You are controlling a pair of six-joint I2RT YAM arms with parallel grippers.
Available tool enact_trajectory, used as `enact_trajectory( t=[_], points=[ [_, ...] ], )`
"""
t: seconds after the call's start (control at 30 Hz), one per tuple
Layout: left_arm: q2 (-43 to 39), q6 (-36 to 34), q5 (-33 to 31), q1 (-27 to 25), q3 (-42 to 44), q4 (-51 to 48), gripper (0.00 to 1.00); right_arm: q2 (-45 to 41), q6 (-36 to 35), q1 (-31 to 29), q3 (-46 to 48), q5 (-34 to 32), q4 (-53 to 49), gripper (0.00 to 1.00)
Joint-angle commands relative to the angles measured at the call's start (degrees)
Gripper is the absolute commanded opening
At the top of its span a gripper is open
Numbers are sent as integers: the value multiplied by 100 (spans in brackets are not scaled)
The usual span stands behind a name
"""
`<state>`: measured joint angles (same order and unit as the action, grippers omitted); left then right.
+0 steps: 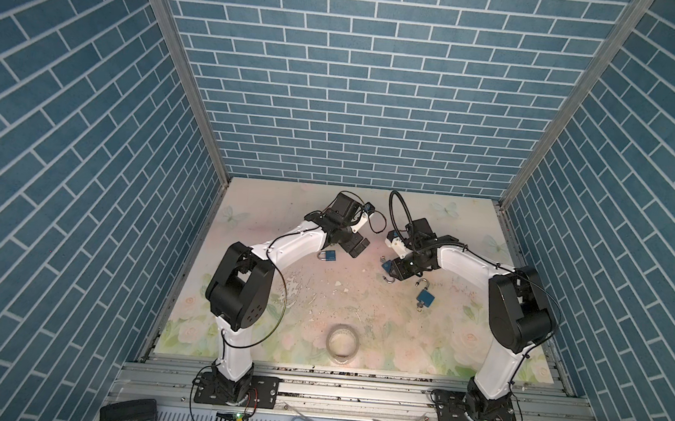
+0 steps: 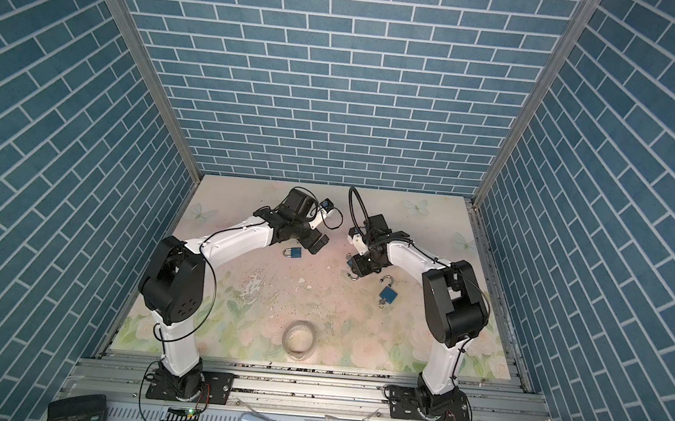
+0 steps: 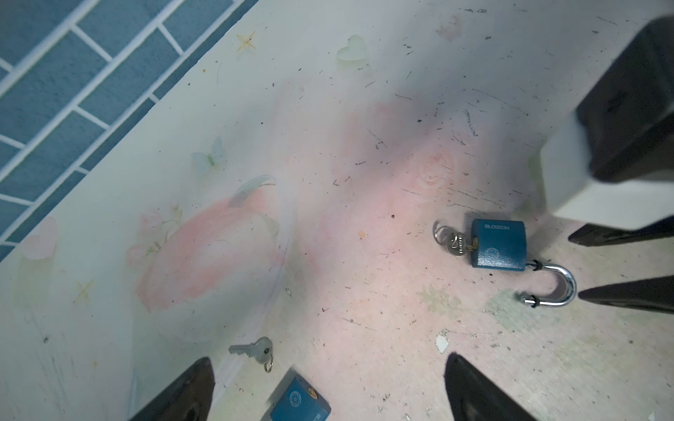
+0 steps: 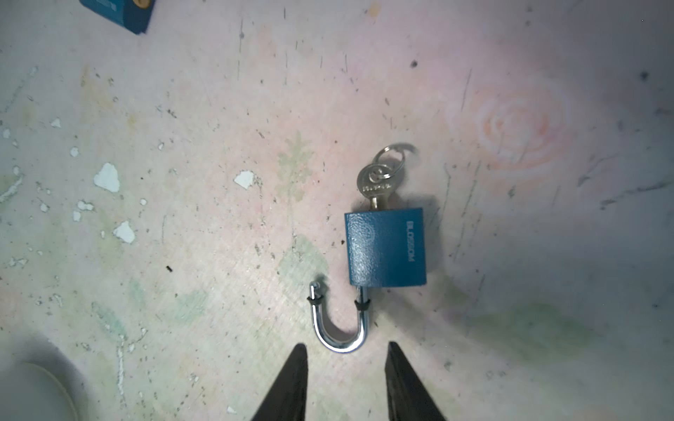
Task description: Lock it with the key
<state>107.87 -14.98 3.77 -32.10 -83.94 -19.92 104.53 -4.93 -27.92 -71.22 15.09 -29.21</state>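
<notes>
left gripper (image 2: 318, 244) hangs just beside closed blue padlock (image 2: 295, 252). right gripper (image 2: 355, 270) covers second padlock (image 2: 350, 263), open shackle (image 2: 353, 277) sticking out. third padlock (image 2: 388, 294), key (image 2: 382, 304) inserted, lies near on tabletop (image 2: 243, 220). tape roll (image 2: 298, 338) up front.

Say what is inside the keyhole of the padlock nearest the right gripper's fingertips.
A silver key: its head sticks out of the padlock, and its blade is hidden inside the blue body.
</notes>
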Motion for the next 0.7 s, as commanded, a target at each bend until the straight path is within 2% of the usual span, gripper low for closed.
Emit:
enact_trajectory(
  t=[0.0,0.17,0.33,0.5,0.67],
  points=[
    [-274,-173,-107,-34,184,339,99,-115,-15,27,17,-68,42,38],
    [-499,-16,-60,-34,557,704,100,55,42,24,-155,-356,51,39],
    [-679,-84,156,-35,839,987,100,-51,472,51,33,-626,467,39],
    [-721,-599,512,-86,971,1282,100,-396,1556,452,434,-58,906,42],
    [-368,-978,933,-103,349,623,100,-750,2004,540,800,327,1129,43]
  ],
)
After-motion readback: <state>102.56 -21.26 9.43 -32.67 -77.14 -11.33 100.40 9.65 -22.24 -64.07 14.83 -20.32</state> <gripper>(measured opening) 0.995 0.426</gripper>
